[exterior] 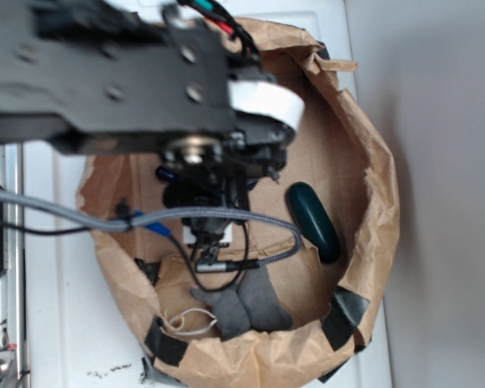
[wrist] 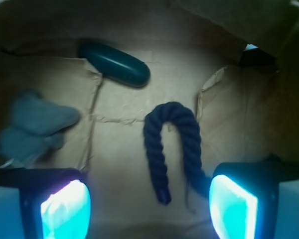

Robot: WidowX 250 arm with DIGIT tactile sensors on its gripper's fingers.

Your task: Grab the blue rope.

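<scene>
Hovering with my gripper (wrist: 149, 204) spread and empty above the rope (wrist: 170, 144), bent at twelve o'clock between my fingers; grabbing remains undone.

Blue rope (wrist: 170, 144) bent in an arch on brown paper, between spread claw (wrist: 149, 206) pads; green oblong (wrist: 114, 63) beyond, grey plush (wrist: 32, 127) left.
</scene>
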